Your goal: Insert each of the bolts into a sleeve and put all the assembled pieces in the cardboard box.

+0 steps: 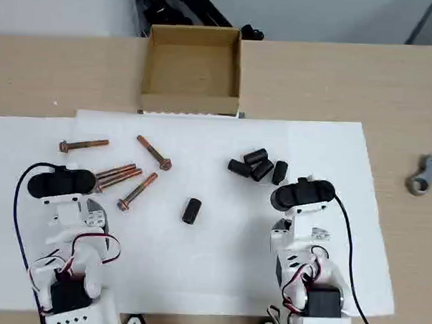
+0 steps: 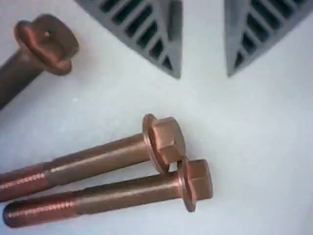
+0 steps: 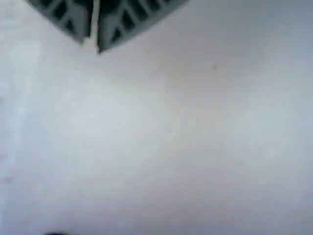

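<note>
Your left tool (image 2: 201, 72) is hanging released, its two grey fingers (image 2: 146, 29) standing apart just above the white sheet (image 1: 218, 270). It is hovering beside a pair of bolts (image 2: 98, 159), which are lying side by side with their heads touching. A third bolt (image 2: 46, 41) is lying near them. In the high view you are looking at five copper bolts (image 1: 136, 191) scattered over the left part of the sheet, around and beyond your left arm (image 1: 61, 184).

Your right tool (image 3: 95, 46) is sitting clenched on nothing, fingertips pressed together over bare sheet. Four black sleeves (image 1: 257, 166) are lying clustered just beyond your right arm (image 1: 303, 194). A fifth sleeve (image 1: 191, 210) is lying alone between the two arms.

The cardboard box (image 1: 190, 103) is standing open on the counter (image 1: 405, 91), touching the sheet's far edge. A grey part (image 1: 425, 175) is lying on the counter, well off to the right.
</note>
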